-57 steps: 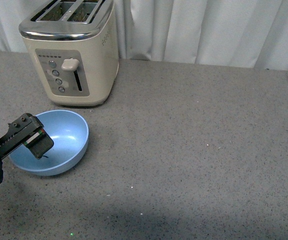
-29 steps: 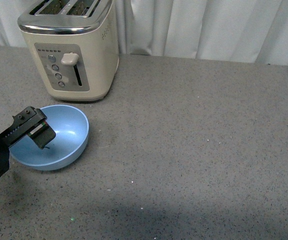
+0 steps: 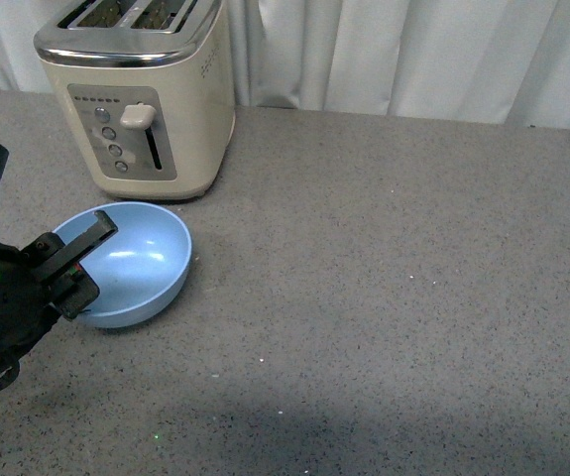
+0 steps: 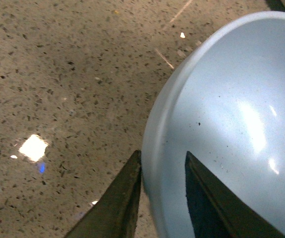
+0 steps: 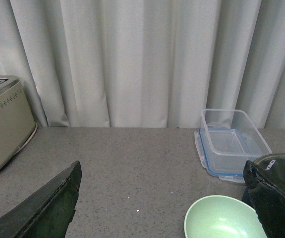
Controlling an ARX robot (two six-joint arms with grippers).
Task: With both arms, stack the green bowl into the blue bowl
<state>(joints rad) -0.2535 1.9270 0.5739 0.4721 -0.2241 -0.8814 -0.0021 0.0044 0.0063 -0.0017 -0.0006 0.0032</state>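
The light blue bowl (image 3: 131, 263) sits on the grey counter in front of the toaster, at the left of the front view. My left gripper (image 3: 78, 263) is shut on its near-left rim, one finger inside and one outside. In the left wrist view the rim of the blue bowl (image 4: 221, 124) is pinched by the left gripper (image 4: 163, 163). The pale green bowl (image 5: 224, 218) shows only in the right wrist view, on the counter below my right gripper (image 5: 167, 198). The right gripper is open and empty, and it is out of the front view.
A cream toaster (image 3: 141, 94) stands right behind the blue bowl and shows in the right wrist view (image 5: 6, 124). A clear plastic container with a blue rim (image 5: 231, 141) and a dark round lid (image 5: 281, 166) lie beside the green bowl. White curtains hang behind the counter.
The blue bowl has shifted to the right and slightly forward with my left gripper on its rim. The left arm has come further into view.
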